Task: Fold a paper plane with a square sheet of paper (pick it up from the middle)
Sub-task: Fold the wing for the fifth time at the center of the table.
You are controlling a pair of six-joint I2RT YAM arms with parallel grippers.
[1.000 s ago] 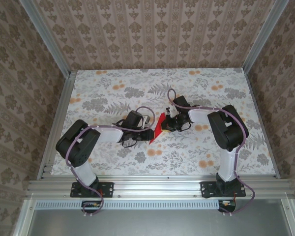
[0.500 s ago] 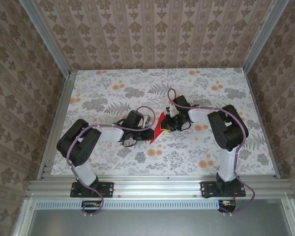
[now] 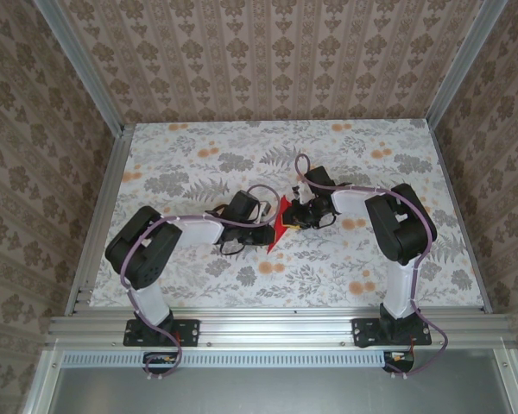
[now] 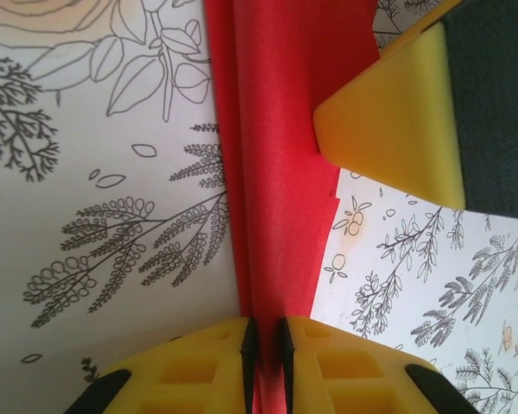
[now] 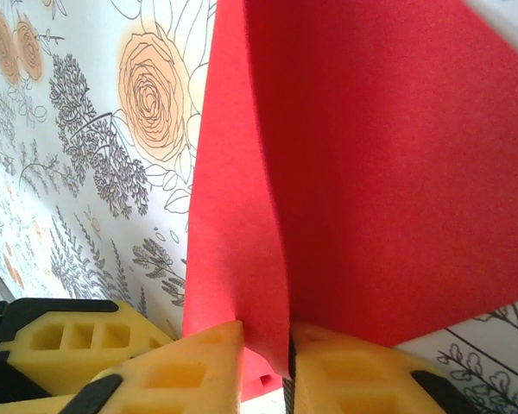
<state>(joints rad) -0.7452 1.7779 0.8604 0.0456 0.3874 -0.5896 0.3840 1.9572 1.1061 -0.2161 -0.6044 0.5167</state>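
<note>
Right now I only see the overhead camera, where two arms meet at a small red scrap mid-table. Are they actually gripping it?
Observer: Yes for the left one. The left wrist camera shows the left gripper closed on a raised fold of the red paper.
Visitor: And the right arm?
Observer: Its wrist camera shows the right gripper pinching the paper's lower edge between yellow fingers.
Visitor: Is the paper one flat layer?
Observer: No. Close up, a crease runs away from the right gripper's fingers, with one flap overlapping another.
</note>
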